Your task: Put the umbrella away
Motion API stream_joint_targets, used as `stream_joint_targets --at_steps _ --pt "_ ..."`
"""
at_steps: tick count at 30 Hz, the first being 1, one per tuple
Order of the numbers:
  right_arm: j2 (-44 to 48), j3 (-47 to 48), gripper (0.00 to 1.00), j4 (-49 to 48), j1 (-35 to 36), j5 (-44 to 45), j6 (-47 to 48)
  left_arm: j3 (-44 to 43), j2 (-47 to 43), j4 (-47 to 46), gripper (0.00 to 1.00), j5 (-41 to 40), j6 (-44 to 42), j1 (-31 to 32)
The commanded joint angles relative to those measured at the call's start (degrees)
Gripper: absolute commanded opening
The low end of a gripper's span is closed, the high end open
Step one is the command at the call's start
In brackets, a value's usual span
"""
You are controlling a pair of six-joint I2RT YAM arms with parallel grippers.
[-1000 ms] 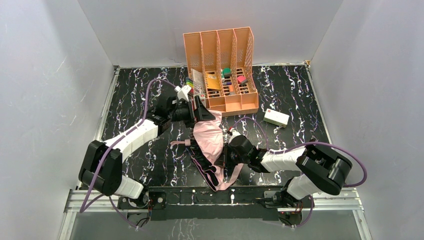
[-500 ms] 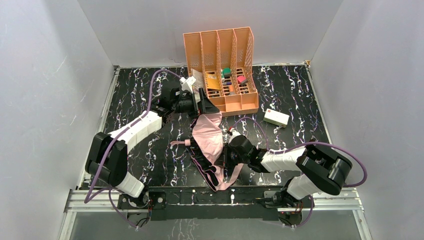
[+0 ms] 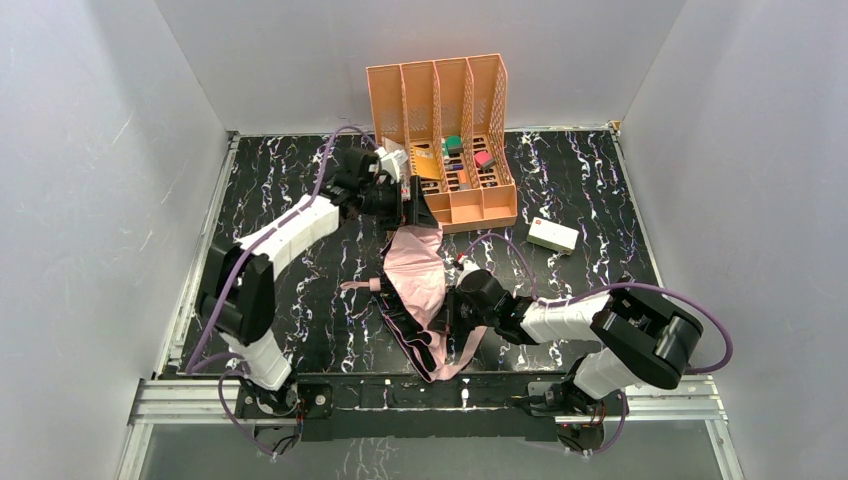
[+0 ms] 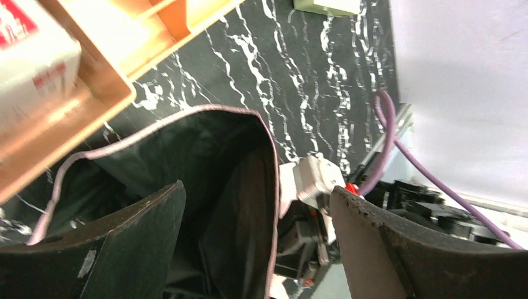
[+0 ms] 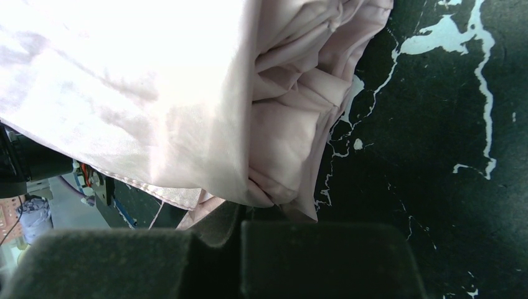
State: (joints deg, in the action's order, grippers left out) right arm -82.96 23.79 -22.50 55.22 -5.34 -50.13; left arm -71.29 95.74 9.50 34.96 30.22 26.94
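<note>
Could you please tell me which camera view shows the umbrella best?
The top external view: it shows nearly the whole umbrella, pale pink fabric over black. The left wrist view shows only its black side with a pink edge, seen between the open left fingers; the right wrist view shows only bunched pink fabric, close up.

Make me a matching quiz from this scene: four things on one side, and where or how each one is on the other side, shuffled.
1 umbrella
2 orange organiser
3 white box
4 left gripper

A jaws open
B standing at the far edge
C crumpled in the middle
D alone at the right

Pairs: 1-C, 2-B, 3-D, 4-A
</note>
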Motion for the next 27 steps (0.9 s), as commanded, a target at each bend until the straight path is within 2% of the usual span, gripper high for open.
stream_joint_targets --at_steps 1,7,11,15,20,27 --pt "-2.58 -2.08 0.0 10.99 -0.01 3.5 2.88 -12.05 5.2 15.39 0.83 -1.4 -11.4 1.06" --pt "-2.38 -2.26 0.0 10.9 0.02 3.54 2.79 -24.31 12.77 27.66 0.78 -3.53 -20.77 3.57" --pt "-2.38 -2.15 0.0 11.03 0.01 3.46 2.97 -29.05 16.41 33.0 0.73 -5.73 -24.42 5.77" --pt "-2.38 -2.32 0.0 10.99 0.06 3.36 2.98 -30.22 17.47 34.69 0.71 -9.96 -25.81 8.0" --pt "-2.13 -2.54 0.0 10.9 0.04 3.32 2.84 -32.43 18.7 36.61 0.62 -14.33 -26.72 8.57" --pt "-1.86 -2.87 0.0 10.81 0.04 3.41 2.58 -34.07 17.99 34.17 0.59 -17.1 -25.45 8.58"
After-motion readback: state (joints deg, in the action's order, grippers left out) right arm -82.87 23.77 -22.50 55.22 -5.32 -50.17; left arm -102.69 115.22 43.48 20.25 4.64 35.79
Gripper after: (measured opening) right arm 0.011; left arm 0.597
